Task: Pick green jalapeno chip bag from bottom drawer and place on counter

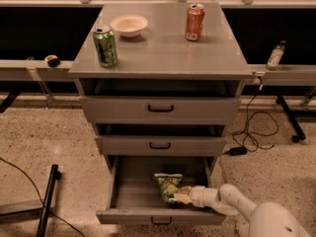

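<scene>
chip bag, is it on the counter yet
No, the green jalapeno chip bag lies in the bottom drawer at the gripper.

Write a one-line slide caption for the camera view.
End effector at the chip bag in the open bottom drawer; green can, orange can and bowl on the counter.

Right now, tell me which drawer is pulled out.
The bottom drawer, with the green jalapeno chip bag and the hand inside; top drawer and middle drawer are shut.
</scene>
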`<state>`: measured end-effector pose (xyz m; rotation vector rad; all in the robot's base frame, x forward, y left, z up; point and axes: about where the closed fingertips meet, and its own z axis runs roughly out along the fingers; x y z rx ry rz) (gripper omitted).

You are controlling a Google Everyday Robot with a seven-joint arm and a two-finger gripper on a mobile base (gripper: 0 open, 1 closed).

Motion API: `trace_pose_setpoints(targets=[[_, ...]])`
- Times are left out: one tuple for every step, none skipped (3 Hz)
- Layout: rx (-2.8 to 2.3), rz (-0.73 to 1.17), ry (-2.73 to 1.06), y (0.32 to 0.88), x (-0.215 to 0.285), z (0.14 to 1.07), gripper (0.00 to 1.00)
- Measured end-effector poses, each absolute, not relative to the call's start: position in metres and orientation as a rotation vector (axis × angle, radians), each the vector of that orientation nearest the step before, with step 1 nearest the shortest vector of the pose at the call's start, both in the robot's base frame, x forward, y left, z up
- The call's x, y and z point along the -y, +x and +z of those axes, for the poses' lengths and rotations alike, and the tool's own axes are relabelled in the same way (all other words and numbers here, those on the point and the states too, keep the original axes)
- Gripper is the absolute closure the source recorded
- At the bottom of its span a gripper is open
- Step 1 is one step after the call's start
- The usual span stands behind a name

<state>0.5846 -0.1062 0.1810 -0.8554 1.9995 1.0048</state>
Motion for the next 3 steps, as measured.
trace_pose_setpoints(targets=[[-1.725, 0.970, -0.867, 0.590, 0.123, 0.262, 1.00], [-1.518, 0.940, -0.967, 0.562, 0.118, 0.349, 1.00], [-1.360, 0.888, -1.114, 0.528, 0.106, 0.441, 1.00]])
